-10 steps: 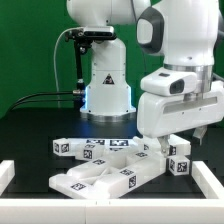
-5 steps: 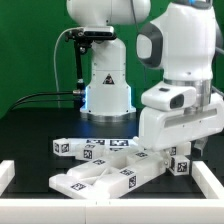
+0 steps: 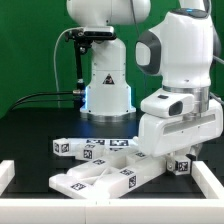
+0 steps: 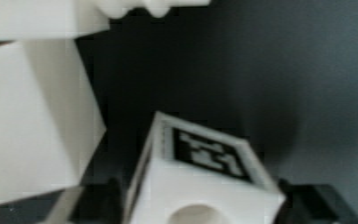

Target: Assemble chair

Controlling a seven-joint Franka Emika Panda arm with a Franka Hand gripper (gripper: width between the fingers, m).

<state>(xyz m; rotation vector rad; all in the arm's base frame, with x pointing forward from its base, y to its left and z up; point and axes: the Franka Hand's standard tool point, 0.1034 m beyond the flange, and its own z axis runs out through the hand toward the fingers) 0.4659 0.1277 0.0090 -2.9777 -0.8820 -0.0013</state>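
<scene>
1. The jaws straddle a small tagged chair block (image 4: 202,150); whether they pinch it, I can't tell.
2. It sits on the black surface (image 3: 40,120), beside the other chair pieces (image 3: 100,172), at the exterior view's right.

- The arm (image 3: 185,45) rises at three o'clock in the exterior view, its wrist (image 3: 180,115) pointing straight down.
- The gripper (image 3: 176,152) sits low at four o'clock, its fingers (image 4: 101,196) apart; whether it grips is unclear.
</scene>
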